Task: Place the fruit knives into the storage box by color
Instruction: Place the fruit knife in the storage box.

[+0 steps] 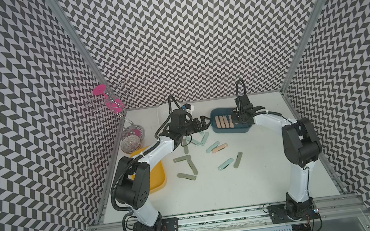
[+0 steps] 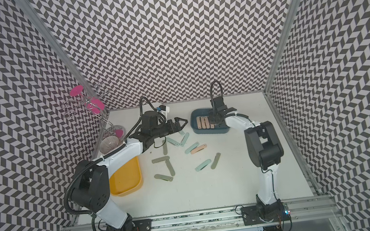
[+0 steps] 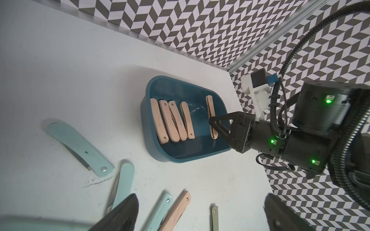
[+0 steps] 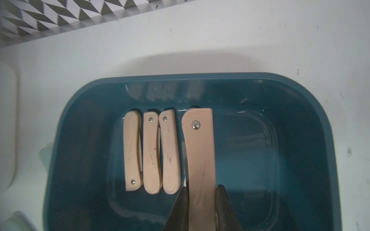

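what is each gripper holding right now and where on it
Right gripper pinches a peach-pink fruit knife by its long edges, away from the rivet end. Left gripper is open, empty.

The storage box (image 1: 231, 131) is dark blue with rounded corners and stands at the far side of the table (image 1: 212, 189). Inside it four peach knives (image 3: 172, 122) lie flat in a row, side by side (all folded, most showing a small rivet at one end). A fifth peach knife (image 4: 200, 156) is clamped by its long edges in the right gripper (image 4: 200, 189), over the box, just beside the row. In front of the box, another peach knife (image 1: 219, 147) lies right beside a mint knife (image 1: 212, 146). Other mint knives (image 1: 225, 164) and the olive knives (image 1: 186, 176) lie scattered around them.
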You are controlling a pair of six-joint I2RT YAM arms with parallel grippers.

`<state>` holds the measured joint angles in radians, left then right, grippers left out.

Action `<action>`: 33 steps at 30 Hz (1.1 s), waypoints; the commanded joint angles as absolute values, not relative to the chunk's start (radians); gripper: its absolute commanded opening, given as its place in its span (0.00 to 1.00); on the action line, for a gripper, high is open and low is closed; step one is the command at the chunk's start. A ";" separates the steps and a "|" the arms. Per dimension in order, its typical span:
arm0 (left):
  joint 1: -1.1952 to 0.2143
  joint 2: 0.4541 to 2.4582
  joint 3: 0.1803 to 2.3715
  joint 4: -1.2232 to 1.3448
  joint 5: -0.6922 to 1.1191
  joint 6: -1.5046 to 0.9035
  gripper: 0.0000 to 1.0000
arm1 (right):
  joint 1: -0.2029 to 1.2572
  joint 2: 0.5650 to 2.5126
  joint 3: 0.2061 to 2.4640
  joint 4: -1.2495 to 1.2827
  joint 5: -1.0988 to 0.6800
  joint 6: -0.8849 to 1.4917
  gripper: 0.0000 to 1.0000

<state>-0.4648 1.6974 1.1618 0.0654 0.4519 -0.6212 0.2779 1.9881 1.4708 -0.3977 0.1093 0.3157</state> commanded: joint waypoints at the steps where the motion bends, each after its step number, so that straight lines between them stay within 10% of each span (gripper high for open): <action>1: -0.465 1.709 1.193 0.066 0.466 -0.610 0.98 | 0.270 2.034 1.515 -0.374 0.142 0.292 0.12; 23: -0.459 1.732 1.201 0.071 0.473 -0.612 0.98 | 0.257 2.176 1.577 -0.369 0.147 0.273 0.14; 33: -0.459 1.721 1.192 0.041 0.463 -0.598 0.98 | 0.241 2.041 1.607 -0.414 0.077 0.290 0.59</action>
<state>-0.4641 1.7222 1.1656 0.0624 0.4622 -0.6201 0.2546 2.1418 1.5791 -0.4187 0.1070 0.2810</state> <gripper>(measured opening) 0.981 0.572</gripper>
